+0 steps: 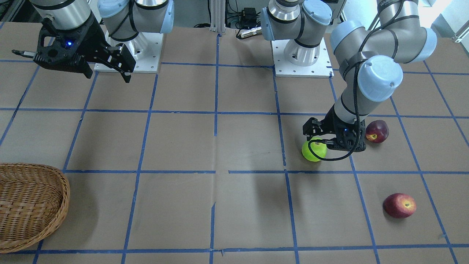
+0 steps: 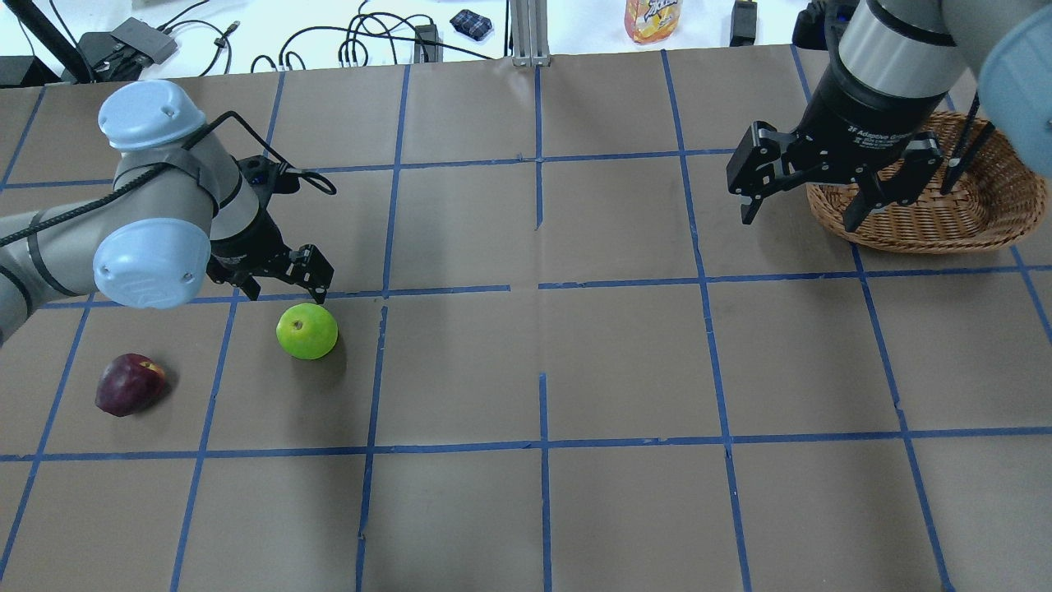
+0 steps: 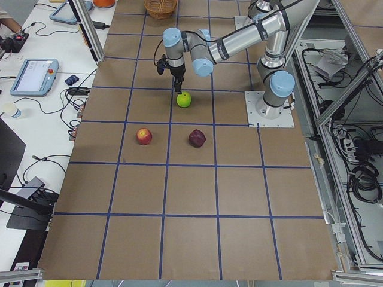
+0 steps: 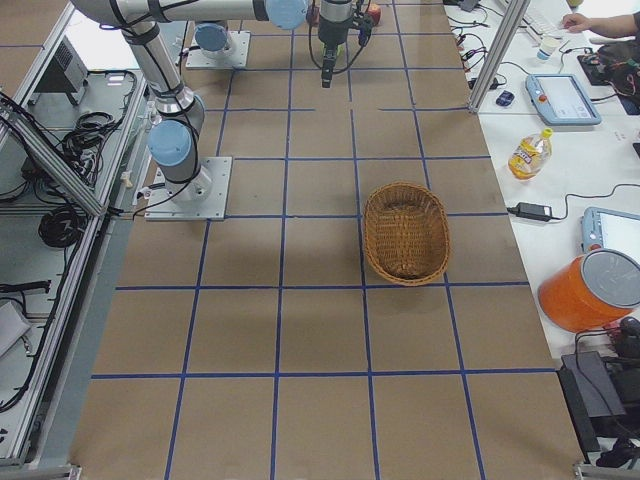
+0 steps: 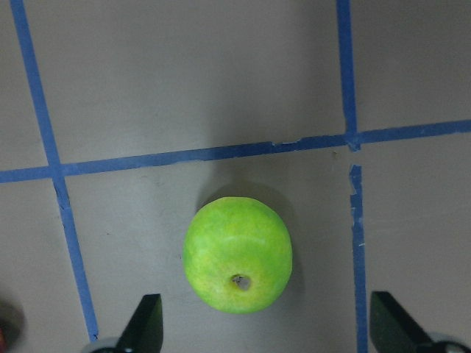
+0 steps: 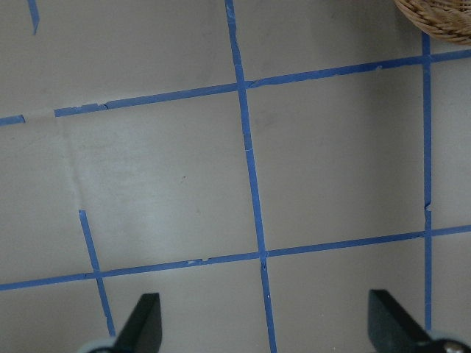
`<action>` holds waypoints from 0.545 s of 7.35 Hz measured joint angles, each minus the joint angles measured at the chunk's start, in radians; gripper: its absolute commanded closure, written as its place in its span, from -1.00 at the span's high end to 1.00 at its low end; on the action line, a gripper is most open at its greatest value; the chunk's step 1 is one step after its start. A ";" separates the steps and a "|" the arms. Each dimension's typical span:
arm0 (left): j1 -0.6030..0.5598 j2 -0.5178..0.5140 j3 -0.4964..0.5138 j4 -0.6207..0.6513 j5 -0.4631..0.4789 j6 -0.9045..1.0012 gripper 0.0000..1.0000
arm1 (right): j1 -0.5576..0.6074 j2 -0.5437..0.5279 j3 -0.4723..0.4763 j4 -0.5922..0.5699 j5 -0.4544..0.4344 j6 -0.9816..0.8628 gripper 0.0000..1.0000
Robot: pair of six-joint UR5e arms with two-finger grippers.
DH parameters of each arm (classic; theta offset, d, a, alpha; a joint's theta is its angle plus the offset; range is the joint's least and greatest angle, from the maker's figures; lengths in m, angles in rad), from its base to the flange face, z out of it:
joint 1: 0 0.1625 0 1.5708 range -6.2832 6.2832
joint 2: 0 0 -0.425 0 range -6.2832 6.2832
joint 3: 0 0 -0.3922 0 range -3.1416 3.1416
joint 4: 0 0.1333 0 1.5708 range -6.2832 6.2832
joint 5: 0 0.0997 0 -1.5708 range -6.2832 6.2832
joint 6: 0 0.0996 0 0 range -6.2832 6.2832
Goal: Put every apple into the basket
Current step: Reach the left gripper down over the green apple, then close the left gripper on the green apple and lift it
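The lime-green apple lies on the table, also in the front view and the left wrist view. My left gripper is open and hangs just above and beside it, its fingertips wide apart on either side. The maroon apple lies nearby on the robot's left. The red apple lies farther out; the overhead view hides it. My right gripper is open and empty, held above the table beside the wicker basket, which holds nothing.
The table is brown with a grid of blue tape lines. The two arm bases stand at the robot's edge. Cables, a bottle and devices lie on the white bench beyond the far edge.
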 measured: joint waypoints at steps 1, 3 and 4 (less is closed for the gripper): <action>0.004 -0.026 -0.009 0.012 0.001 0.002 1.00 | 0.000 0.001 0.000 0.000 0.000 0.000 1.00; 0.005 -0.092 -0.009 0.035 0.003 0.006 1.00 | -0.001 0.001 0.000 0.000 0.000 0.000 1.00; 0.005 -0.120 -0.009 0.042 0.004 0.008 1.00 | 0.000 0.002 0.000 0.000 -0.001 -0.001 1.00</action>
